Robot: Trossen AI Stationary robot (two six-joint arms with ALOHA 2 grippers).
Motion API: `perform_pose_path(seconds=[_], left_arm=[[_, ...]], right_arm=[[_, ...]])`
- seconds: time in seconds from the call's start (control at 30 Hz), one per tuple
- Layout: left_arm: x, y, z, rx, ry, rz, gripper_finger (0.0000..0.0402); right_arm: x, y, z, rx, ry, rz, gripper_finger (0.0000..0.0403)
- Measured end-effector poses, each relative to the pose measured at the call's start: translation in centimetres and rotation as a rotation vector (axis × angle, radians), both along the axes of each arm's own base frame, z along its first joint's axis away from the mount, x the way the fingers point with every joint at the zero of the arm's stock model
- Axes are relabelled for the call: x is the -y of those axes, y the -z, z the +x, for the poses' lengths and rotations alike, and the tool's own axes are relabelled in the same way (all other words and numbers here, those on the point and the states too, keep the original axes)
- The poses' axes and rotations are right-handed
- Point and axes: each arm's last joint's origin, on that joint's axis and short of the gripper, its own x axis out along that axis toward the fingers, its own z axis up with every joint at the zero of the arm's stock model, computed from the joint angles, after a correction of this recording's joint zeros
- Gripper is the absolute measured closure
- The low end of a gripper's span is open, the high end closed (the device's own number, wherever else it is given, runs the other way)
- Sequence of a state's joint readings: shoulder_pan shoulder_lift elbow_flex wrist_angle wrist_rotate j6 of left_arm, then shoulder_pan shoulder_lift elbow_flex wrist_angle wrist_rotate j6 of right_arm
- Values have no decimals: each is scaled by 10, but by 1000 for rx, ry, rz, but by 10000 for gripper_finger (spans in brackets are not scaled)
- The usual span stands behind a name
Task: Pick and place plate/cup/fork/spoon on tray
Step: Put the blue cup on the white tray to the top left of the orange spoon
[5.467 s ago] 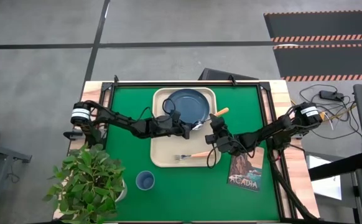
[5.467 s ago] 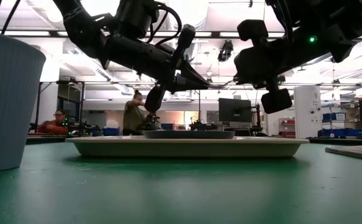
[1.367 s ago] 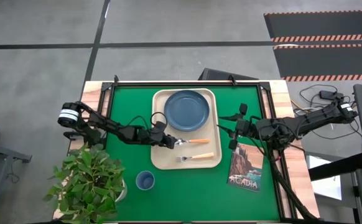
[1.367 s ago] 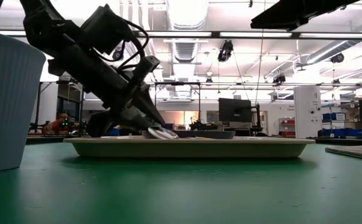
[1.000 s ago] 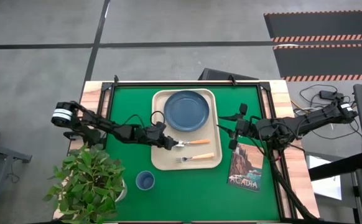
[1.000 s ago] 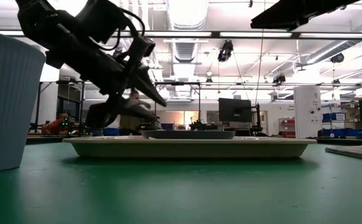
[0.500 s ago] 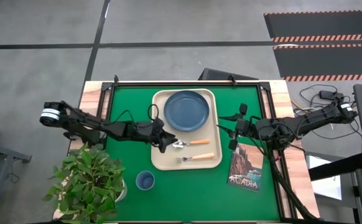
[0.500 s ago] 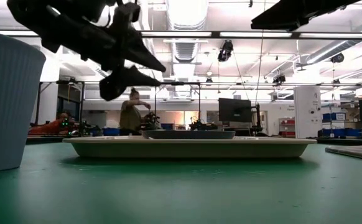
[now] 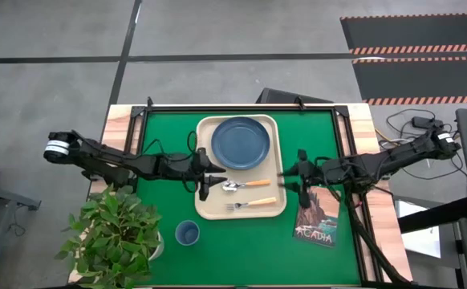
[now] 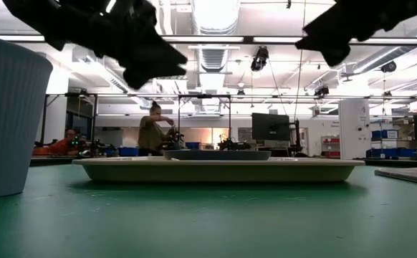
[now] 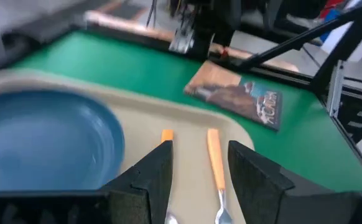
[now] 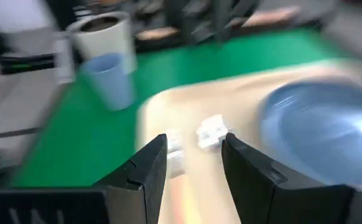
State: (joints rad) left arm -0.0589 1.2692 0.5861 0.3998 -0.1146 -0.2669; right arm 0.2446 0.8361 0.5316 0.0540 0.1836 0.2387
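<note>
On the tray sit the plate, spoon and fork; the cup stands apart on the green mat. Left gripper hovers at the tray's left edge, right gripper beside its right edge, both spread and empty.

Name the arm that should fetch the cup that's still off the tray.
Left. The small blue cylindrical cup stands on the green mat on the left arm's side, near the open left gripper at the cream rectangular tray's left edge. The open right gripper hovers beside the tray's right edge.
</note>
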Motion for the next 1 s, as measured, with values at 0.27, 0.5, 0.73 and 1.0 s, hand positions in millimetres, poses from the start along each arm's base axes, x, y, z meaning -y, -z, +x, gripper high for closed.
perform_pose_path(seconds=[0.27,0.5,0.73,1.0], left_arm=[[-1,-27,-15,112,42,216,265],[-1,-30,-20,128,47,245,265],[-1,-32,-21,133,59,308,265],[-2,-51,-30,212,52,344,265]], right_arm=[[-24,-3,19,-43,-62,246,262],[-35,-5,46,-81,-69,217,262],[-44,6,74,-137,-50,165,262],[-52,8,100,-212,-60,105,262]])
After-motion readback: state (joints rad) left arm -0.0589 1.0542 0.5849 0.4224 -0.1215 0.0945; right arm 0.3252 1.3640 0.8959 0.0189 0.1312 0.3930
